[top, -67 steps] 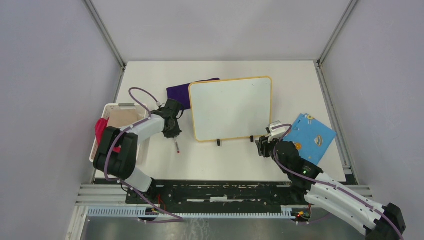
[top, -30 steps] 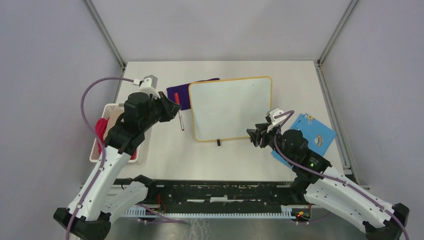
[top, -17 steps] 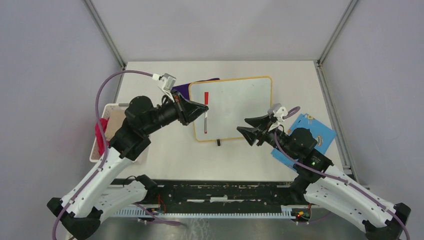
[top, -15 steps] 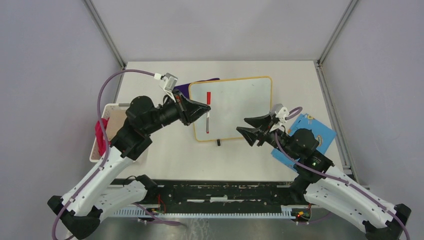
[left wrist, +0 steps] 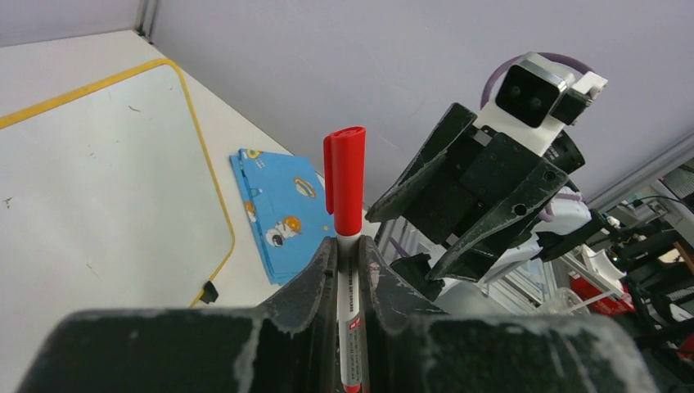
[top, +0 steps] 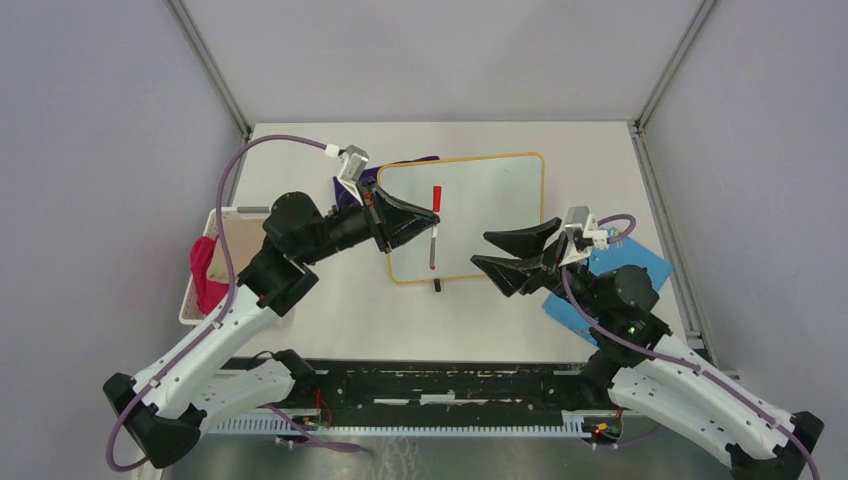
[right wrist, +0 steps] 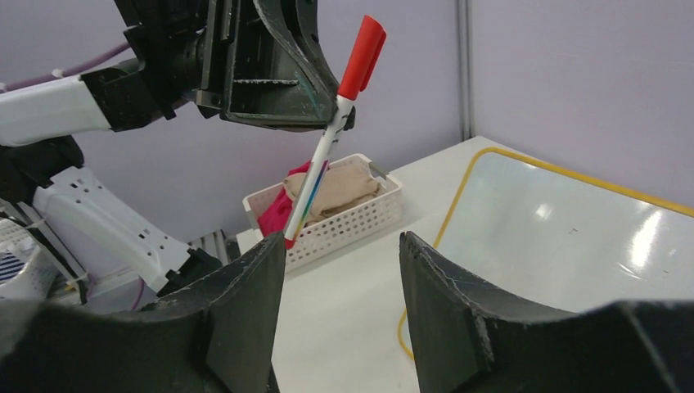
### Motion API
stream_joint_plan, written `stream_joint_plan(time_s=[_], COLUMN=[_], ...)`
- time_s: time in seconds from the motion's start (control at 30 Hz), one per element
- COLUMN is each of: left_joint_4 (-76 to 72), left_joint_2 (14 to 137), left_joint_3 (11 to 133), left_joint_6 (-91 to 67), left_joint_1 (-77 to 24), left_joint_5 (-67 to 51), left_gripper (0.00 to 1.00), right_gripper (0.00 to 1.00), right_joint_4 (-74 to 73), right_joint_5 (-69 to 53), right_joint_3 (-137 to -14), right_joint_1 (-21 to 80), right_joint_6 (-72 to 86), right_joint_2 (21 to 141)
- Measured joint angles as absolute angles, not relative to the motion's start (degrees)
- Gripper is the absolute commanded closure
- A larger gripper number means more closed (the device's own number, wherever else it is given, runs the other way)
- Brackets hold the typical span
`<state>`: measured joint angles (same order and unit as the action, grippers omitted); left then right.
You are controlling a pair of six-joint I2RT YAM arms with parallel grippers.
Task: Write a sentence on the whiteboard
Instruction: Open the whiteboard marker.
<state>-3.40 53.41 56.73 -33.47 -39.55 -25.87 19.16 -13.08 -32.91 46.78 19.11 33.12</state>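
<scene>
Left wrist view: left gripper (left wrist: 348, 246) was clamped on the marker (left wrist: 347, 286), right gripper (left wrist: 403, 247) wide open just ahead; a crooked cap (left wrist: 344, 176) grab could've twisted it loose.

You had a white table (top: 300, 140), closed in by lilac walls (top: 440, 50) on three sides, grey metal posts (top: 210, 70) at its far corners.

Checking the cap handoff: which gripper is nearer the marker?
Left. The left gripper is shut on the marker, red cap pointing up. The right gripper hangs open just to the marker's right, not touching it.
</scene>
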Motion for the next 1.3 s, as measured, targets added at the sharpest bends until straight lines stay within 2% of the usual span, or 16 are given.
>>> stream_joint_plan(time_s=[0.5,0.87,1.03,1.23,1.3], left_joint_4=[-6.57,-6.57,-6.55,-6.55,-6.55], left_joint_2=[53.15,51.7,51.27,51.07,50.85], left_joint_3=[55.72,55.33,55.31,55.2,55.05], left_joint_6=[-35.16,-35.16,-35.16,-35.14,-35.14], left_joint_1=[-41.65,-41.89,-41.89,-41.98,-41.98], left_joint_5=[-26.11,-26.09,-26.06,-26.15,-26.52], left_gripper=[0.98,0.98,0.98,0.98,0.94], right_gripper=[0.35,0.4,0.49,0.74,0.83], right_joint_4=[37.36,43.27,44.62,45.87,45.84], right_joint_5=[-21.67,-24.75,-25.74,-26.79,-27.09], right_joint_3=[-32.93,-34.54,-35.57,-37.23,-37.6], right_joint_1=[46.78,47.07,47.83,48.31,48.38], right_joint_6=[33.82,40.93,42.7,44.34,44.53], right_joint_2=[46.83,53.28,55.83,58.13,58.37])
